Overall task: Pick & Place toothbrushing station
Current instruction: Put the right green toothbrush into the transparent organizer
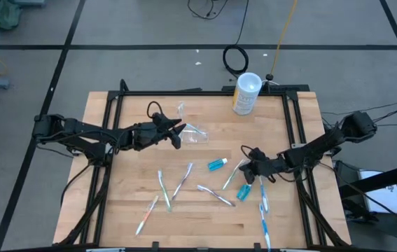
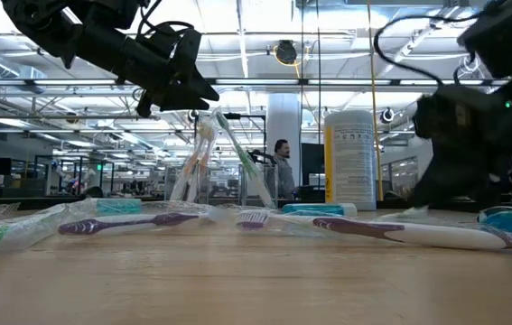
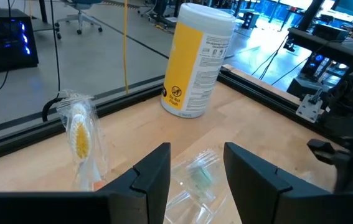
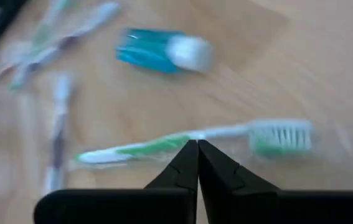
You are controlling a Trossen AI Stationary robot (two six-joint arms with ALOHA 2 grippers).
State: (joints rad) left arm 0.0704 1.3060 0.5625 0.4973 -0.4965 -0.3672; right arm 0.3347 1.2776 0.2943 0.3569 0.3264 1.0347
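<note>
Right fingers [image 4: 196,163] closed (empty).

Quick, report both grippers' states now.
Left gripper: open, empty, above the clear holder.
Right gripper: shut, empty, over the green toothbrush.

1. You have a white canister [image 1: 246,93] with a yellowish label standing upright at the far edge of the wooden table [image 1: 128,189], near its right corner.
2. A black cable coil [image 1: 235,59] lies on the floor just beyond the table, behind that canister.
3. In the low view, a person [image 2: 282,165] stands in the room far behind the table, just beside the canister's outline.
</note>
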